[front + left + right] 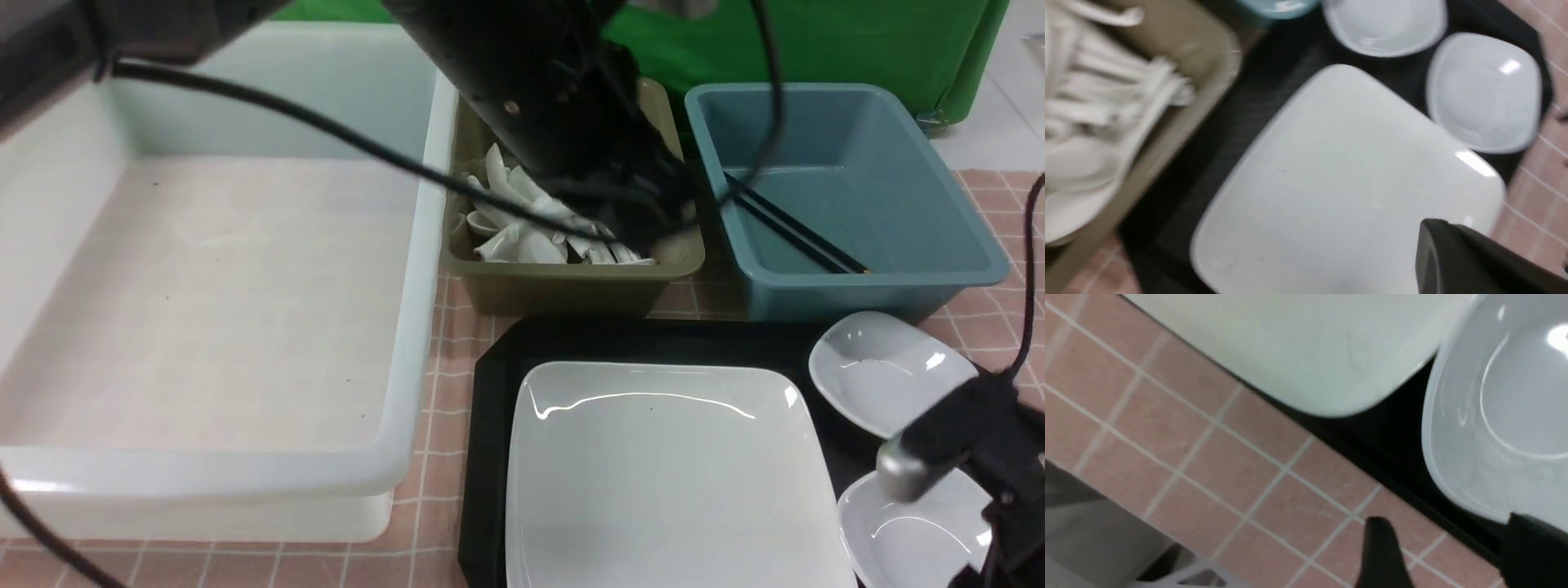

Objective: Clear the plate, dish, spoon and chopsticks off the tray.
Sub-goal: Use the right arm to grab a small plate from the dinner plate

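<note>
The big white square plate (661, 474) lies on the black tray (490, 425), with two small white dishes (886, 371) (914, 539) at its right. The black chopsticks (788, 229) lie in the blue tub. Several white spoons (522, 237) fill the olive tub; no spoon shows on the tray. My left arm (563, 106) hangs over the olive tub. One of its fingers (1453, 253) shows above the plate (1339, 183), nothing against it. My right gripper (1453, 551) is open and empty, straddling the tray's rim (1392, 473) beside a dish (1506, 408).
A large white tub (204, 286) fills the left side. The olive tub (571, 286) and the blue tub (857, 286) stand behind the tray. A pink checked cloth (441, 490) covers the table. Cables hang across the view.
</note>
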